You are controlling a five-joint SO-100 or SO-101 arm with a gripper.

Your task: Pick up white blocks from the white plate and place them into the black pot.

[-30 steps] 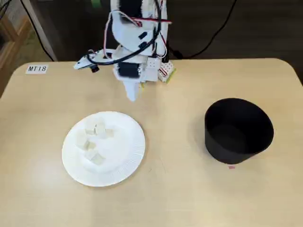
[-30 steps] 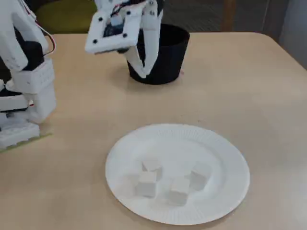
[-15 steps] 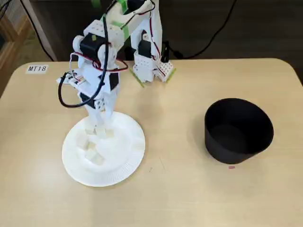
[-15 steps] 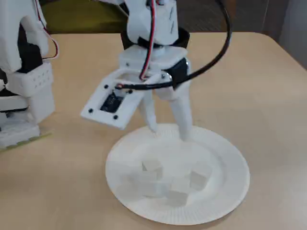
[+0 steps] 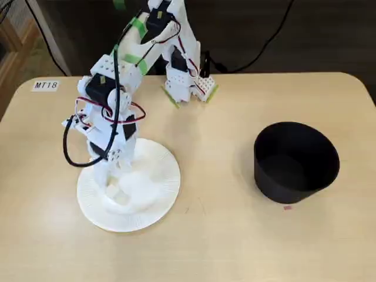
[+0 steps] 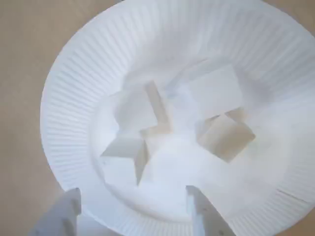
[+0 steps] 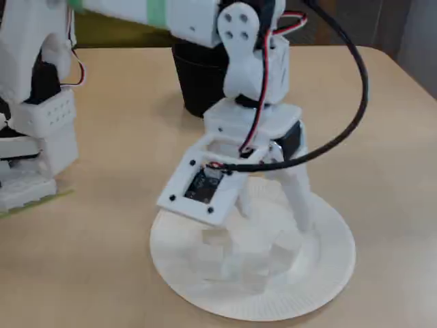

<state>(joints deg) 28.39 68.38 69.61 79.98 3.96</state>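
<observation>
The white blocks (image 6: 216, 91) lie bunched together in the middle of the white plate (image 6: 74, 83), touching or nearly touching one another; the wrist view shows about four, some tipped on edge with a tan-shaded face turned up. In a fixed view from the side the blocks (image 7: 263, 263) look pale and blurred against the plate (image 7: 328, 270), partly hidden behind the arm. The plate (image 5: 161, 191) sits on the left half of the desk (image 5: 223, 235) in the fixed view from above. The jaws (image 6: 133, 209) hang low over the left part of the plate, spread apart and grasping nothing: the wrist view shows one finger (image 6: 61, 214) at the lower left and the other at the lower middle, with bare plate between them and the blocks just beyond. From the side, the jaws (image 7: 273, 208) reach down to the plate with one slim finger (image 7: 300, 198) plain to see, its tip at or just above the plate's surface. The black pot (image 5: 296, 161) stands upright, well apart from the plate on the right side of the desk, and its inside looks dark. A small label (image 5: 46, 86) sits at the far left corner of the desk.
</observation>
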